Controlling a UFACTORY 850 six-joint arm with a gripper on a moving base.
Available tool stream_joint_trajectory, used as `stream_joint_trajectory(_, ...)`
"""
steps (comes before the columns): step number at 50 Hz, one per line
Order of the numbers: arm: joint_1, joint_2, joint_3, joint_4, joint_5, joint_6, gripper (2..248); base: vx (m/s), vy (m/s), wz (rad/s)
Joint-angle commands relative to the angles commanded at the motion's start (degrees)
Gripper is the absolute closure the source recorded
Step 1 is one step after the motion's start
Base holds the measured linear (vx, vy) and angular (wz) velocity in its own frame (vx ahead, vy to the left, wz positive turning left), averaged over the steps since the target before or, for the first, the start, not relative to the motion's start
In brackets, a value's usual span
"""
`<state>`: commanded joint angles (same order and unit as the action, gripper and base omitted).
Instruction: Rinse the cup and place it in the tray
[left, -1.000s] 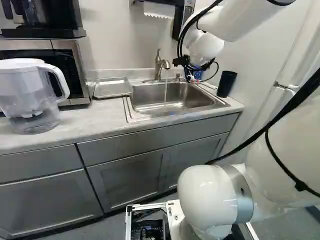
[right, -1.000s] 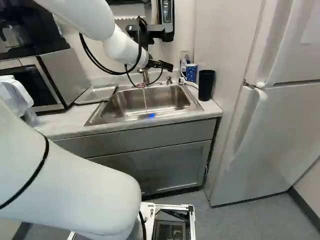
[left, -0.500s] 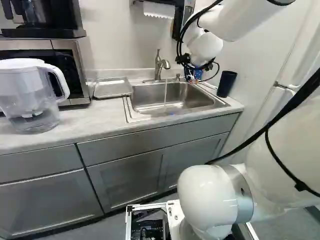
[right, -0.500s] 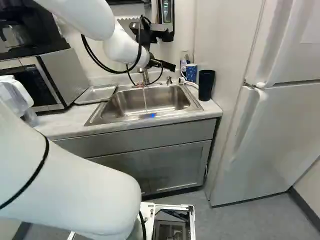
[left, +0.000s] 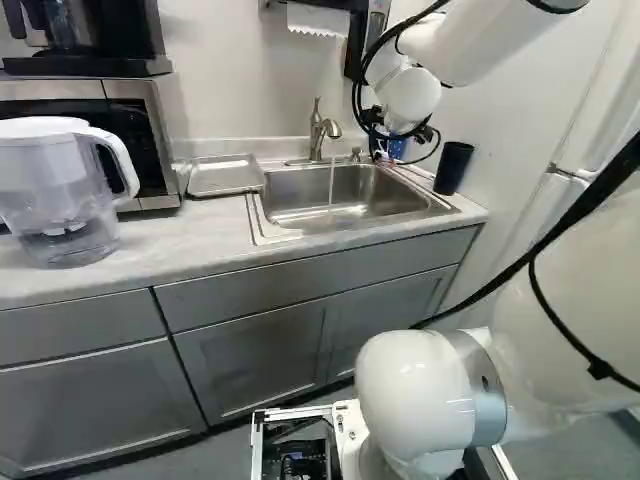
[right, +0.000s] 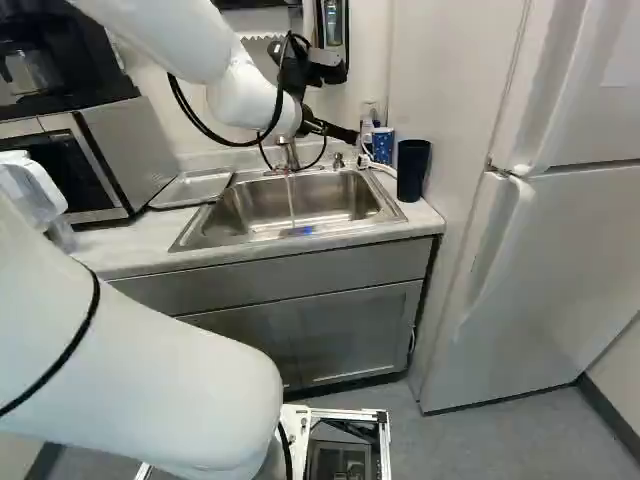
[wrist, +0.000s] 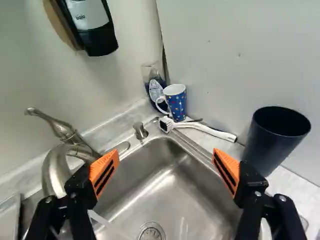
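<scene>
My gripper (right: 343, 133) hangs above the back of the sink in the right base view, pointing towards the blue mug (right: 382, 145). In the wrist view the gripper (wrist: 166, 159) stands open over the basin, nothing between its orange pads. Ahead of it the dotted blue mug (wrist: 176, 102) stands upright in the corner, its handle towards the soap bottle. A dark cup (wrist: 276, 137) stands upright on the counter beside the sink, beyond one finger. Water runs from the faucet (left: 327, 128) into the sink (left: 335, 200). The metal tray (left: 224, 176) lies left of the sink.
A white-handled brush (wrist: 205, 130) lies behind the sink's corner near the mug. The soap dispenser (wrist: 92, 25) hangs on the wall above. A water pitcher (left: 60, 190) and a microwave (left: 150, 130) stand at the left; a fridge (right: 560, 230) is at the right.
The wrist and gripper have shifted slightly to the right in the right base view, towards the mug. The base, both cups and the tray have stayed put.
</scene>
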<state>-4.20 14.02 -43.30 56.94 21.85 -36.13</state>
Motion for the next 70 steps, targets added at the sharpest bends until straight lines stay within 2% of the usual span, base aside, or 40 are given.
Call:
stream_joint_trajectory(34,0.0,-3.0,1.7,7.6,8.7,0.0,3,0.000,0.000,0.000)
stream_joint_trajectory(39,0.0,-3.6,1.7,8.7,10.0,-1.4,3,0.000,0.000,0.000)
stream_joint_trajectory(47,0.0,-4.7,1.8,10.5,12.3,-5.6,3,0.000,0.000,0.000)
stream_joint_trajectory(70,0.1,-8.9,1.1,15.5,19.6,-5.6,3,0.000,0.000,0.000)
